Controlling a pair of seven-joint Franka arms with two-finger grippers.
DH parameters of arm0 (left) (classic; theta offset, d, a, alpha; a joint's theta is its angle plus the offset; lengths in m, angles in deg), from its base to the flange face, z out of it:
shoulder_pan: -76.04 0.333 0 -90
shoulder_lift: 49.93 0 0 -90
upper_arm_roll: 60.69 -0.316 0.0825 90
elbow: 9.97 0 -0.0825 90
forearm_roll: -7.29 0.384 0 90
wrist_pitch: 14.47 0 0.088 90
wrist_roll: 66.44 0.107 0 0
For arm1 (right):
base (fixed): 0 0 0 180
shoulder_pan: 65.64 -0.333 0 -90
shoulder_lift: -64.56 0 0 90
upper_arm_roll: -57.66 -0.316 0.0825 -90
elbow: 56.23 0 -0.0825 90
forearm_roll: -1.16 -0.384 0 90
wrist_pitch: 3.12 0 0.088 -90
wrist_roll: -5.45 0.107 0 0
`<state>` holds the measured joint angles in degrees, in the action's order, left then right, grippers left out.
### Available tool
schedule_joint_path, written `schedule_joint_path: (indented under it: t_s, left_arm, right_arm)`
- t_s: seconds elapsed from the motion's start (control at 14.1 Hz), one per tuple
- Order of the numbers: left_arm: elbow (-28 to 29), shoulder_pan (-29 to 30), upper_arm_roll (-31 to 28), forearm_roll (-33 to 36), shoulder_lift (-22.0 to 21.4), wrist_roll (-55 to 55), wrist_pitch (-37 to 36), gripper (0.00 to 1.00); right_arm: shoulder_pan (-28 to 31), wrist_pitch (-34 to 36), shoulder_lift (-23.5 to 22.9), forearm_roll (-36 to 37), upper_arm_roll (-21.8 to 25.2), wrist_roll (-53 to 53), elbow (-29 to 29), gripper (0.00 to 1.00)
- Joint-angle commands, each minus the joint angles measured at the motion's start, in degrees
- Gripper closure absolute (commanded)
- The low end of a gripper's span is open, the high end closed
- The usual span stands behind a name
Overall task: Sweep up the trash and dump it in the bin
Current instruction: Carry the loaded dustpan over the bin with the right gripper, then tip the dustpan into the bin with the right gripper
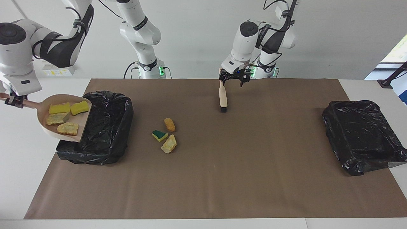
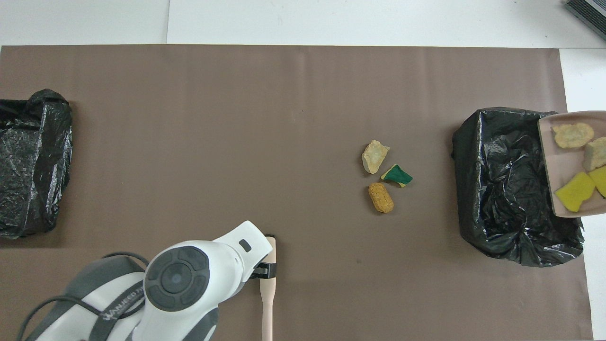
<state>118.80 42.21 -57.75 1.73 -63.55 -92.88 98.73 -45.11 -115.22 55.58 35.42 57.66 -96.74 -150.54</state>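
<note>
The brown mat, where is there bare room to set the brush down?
Bare mat lies between the brush and the bin at the left arm's end. It is crowded where three trash chunks lie beside the other bin.

Open brown mat [image 1: 254,178] along the whole edge farthest from the robots, and across the middle between the brush [image 1: 223,97] and the bin [image 1: 359,133] at the left arm's end. Blocked near the centre by three scraps [image 1: 165,135] lying close together, well apart from the brush. Blocked at the right arm's end by a second bin [image 1: 108,127], with a loaded dustpan [image 1: 79,127] hanging over its outer rim. Blocked near the robots' edge by the upright brush, gripped by the left gripper [image 1: 234,79].
</note>
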Motion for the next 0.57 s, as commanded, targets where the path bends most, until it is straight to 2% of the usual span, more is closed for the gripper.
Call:
schedule_joint_path:
  t_s: [0.0,0.14,0.28,0.5]
  left_arm:
    - [-12.0,6.8,0.6,3.7,3.0,7.8,-9.4,0.00]
    - [-21.7,11.1,0.6,5.2,6.1,11.7,-16.5,0.00]
    - [-30.2,15.8,0.5,5.6,8.4,15.1,-21.3,0.00]
    - [-37.3,19.8,0.4,5.6,9.0,20.8,-26.4,0.00]
  right_arm:
    - [0.2,-3.1,1.9,5.1,-0.1,-1.0,-3.4,1.00]
    - [-0.7,-6.0,2.6,7.6,-0.1,-1.3,-5.0,1.00]
    - [-0.9,-6.0,2.8,9.0,-0.1,-0.1,-5.4,1.00]
    - [-1.1,-5.7,2.9,10.5,-0.1,0.0,-5.4,1.00]
